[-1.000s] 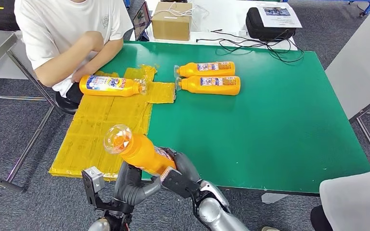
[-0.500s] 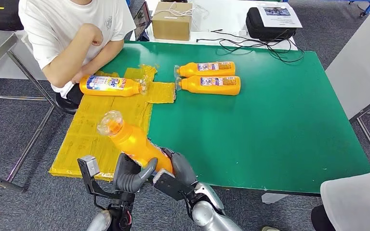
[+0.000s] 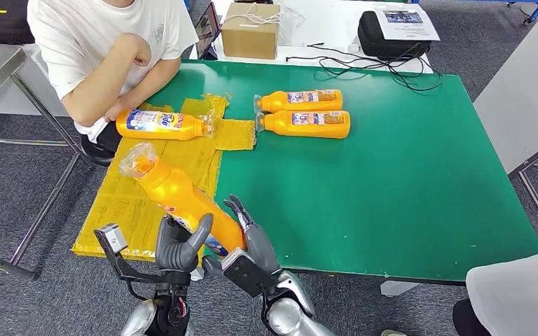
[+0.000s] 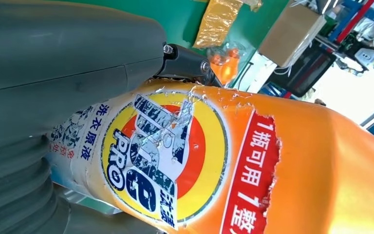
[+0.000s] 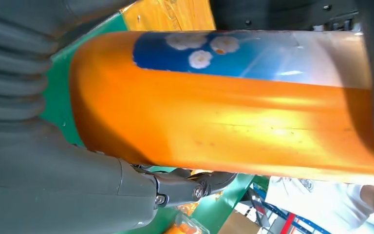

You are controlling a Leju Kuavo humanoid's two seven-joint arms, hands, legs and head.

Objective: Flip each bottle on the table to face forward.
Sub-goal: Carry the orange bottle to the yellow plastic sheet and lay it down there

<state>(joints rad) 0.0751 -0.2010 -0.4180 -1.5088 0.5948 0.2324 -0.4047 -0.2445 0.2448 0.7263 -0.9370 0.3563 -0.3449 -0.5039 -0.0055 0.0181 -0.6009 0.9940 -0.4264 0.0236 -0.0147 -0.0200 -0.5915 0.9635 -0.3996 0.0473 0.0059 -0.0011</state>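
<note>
4 orange bottles in all: 1 held bottle (image 3: 178,199) at the near worktop (image 3: 392,182) edge, 1 label-up on the yellow sheet (image 3: 147,182) near a seated person (image 3: 105,49), and 2 side by side on the green — rear bottle (image 3: 301,100) and front bottle (image 3: 307,124), both with caps toward the sheet. The sheet bottle (image 3: 160,124) lies w/ its cap toward the pair.

Left hand (image 3: 177,245) grips the held bottle low on its body, thumb up along the side; left wrist view shows the round logo label (image 4: 163,161) close against the hand. Right hand (image 3: 249,241) sits just beside the base — fingers (image 3: 238,208) spread and raised, palm near the base; can't tell if it actually bears on the bottle. Right wrist view has the bottle's body (image 5: 224,102) across the frame.

Vs 0.5 s ago: held bottle has tipped further left, its plastic-wrapped cap (image 3: 139,159) now out over the sheet, lower and farther from the robot. Right fingers have opened off the bottle; left hand has taken it. The other 3 bottles unmoved.

Also at the far side: 1 cardboard box (image 3: 250,30), 1 black case (image 3: 392,35), cables (image 3: 364,63).
</note>
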